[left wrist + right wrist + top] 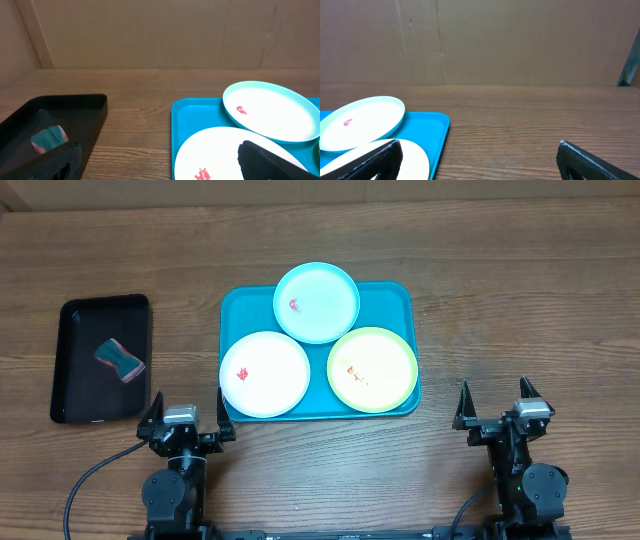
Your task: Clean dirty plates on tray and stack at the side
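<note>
The turquoise tray (393, 298) holds three plates. The light blue plate (330, 292) sits at the back and rests on the other two; it has a red smear. The white plate (275, 380) is front left with a red smear. The yellow-green plate (385, 360) is front right with an orange smear. My left gripper (186, 412) is open and empty near the tray's front left corner. My right gripper (495, 402) is open and empty to the right of the tray. The left wrist view shows the white plate (215, 150) and blue plate (275, 112).
A black tray (85, 340) lies at the left with a teal and pink sponge (120, 359) in it; both also show in the left wrist view, tray (75, 107) and sponge (49, 138). Bare wooden table (520, 300) lies to the right of the tray.
</note>
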Robot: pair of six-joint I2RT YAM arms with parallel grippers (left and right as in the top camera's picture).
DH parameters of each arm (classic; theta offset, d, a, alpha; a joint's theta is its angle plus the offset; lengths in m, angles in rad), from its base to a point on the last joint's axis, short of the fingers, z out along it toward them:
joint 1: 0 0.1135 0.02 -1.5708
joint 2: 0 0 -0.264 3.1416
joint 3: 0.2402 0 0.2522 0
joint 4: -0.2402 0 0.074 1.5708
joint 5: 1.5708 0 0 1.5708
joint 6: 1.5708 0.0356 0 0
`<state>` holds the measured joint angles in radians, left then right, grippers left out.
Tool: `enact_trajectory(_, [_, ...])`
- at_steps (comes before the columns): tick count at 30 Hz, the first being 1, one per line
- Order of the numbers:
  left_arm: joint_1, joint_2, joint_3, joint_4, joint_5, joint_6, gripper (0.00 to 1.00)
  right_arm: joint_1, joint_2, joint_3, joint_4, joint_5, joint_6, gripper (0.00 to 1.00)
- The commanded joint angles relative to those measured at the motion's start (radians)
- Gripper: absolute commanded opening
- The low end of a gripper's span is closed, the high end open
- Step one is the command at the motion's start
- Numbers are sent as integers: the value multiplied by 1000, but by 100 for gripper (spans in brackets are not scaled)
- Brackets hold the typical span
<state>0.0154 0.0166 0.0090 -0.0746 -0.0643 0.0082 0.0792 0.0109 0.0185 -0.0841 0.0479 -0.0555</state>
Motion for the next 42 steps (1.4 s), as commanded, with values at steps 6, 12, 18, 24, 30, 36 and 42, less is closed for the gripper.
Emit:
enact_trajectory(6, [10,-12,-4,1,5,22,100,-2,-8,-10,3,-8,6,100])
enact_trajectory(12, [10,-12,-4,2,5,22,100,-2,-8,-10,3,-8,6,100])
enact_trajectory(18, [10,-12,-4,1,5,22,100,-2,-8,-10,3,-8,6,100])
enact_trajectory(24, [10,-12,-4,1,5,22,100,-2,-8,-10,3,-8,6,100])
enact_trajectory(30, [10,-12,-4,2,5,22,100,-2,-8,-10,3,-8,6,100])
enact_trajectory(36, [10,-12,-4,1,5,22,100,-2,-8,-10,3,-8,6,100])
enact_trajectory(42, [10,-12,-4,1,5,22,100,-2,-8,-10,3,-8,6,100])
